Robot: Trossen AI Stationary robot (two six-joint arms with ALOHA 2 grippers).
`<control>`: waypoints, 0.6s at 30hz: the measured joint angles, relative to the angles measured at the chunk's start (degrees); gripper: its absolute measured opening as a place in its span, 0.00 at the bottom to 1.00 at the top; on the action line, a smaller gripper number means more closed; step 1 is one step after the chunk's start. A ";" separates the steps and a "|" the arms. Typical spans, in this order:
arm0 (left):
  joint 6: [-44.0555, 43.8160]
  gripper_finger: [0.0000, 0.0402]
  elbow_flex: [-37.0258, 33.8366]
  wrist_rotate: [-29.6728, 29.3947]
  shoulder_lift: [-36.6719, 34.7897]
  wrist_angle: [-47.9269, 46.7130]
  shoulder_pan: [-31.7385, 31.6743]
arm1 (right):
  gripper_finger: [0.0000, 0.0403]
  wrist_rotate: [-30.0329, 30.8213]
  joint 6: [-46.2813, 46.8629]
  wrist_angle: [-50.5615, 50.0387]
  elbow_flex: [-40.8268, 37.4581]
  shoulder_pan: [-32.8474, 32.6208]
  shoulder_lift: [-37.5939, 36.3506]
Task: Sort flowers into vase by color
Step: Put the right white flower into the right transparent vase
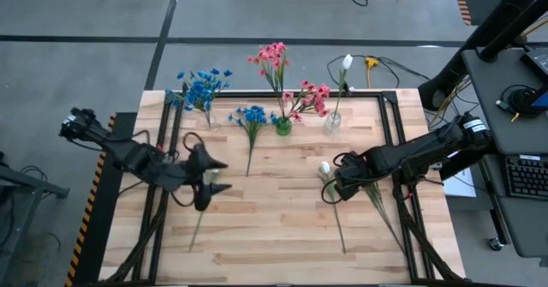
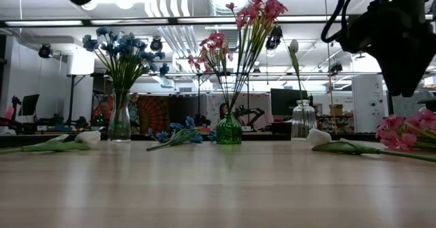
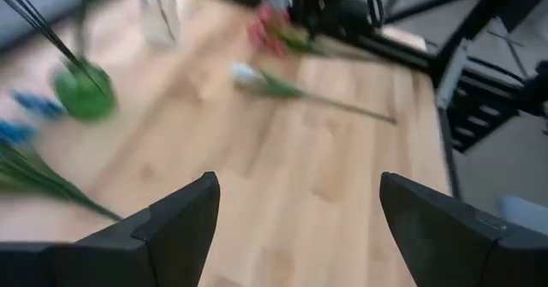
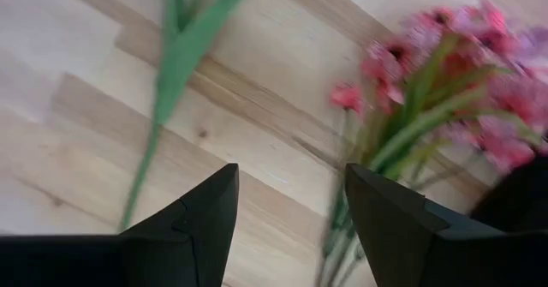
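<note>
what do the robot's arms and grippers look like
Both arms are dark, nearly black, jointed segments with black cables looped along them. The left gripper and right gripper each end in two matte black, wedge-shaped fingers with flat faces. A white marking shows on the right arm.

No legible text or labels.

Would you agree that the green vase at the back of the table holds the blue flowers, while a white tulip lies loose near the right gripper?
Not quite: the green vase holds pink flowers, as the low view shows plainly. The blue flowers stand in a clear vase to its left. The rest holds: a white tulip lies loose near the right gripper.
</note>
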State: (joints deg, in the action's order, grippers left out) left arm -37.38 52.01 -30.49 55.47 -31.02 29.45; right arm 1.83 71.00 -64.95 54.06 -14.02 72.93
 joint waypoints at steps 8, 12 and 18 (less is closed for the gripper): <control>-12.48 0.75 0.02 0.59 8.16 -0.29 0.00 | 0.51 3.71 -4.92 6.86 0.02 -0.90 0.00; -14.02 0.75 0.02 -2.23 13.39 -0.41 -0.01 | 0.51 8.25 -6.98 8.61 0.00 -2.12 0.00; -13.99 0.75 0.02 -4.02 20.18 -0.08 -0.24 | 0.51 11.73 -5.53 8.75 -0.34 -4.87 0.00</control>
State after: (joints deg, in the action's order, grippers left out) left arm -51.37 52.03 -34.51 75.64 -31.09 29.21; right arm 13.56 65.47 -56.20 53.73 -18.89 72.93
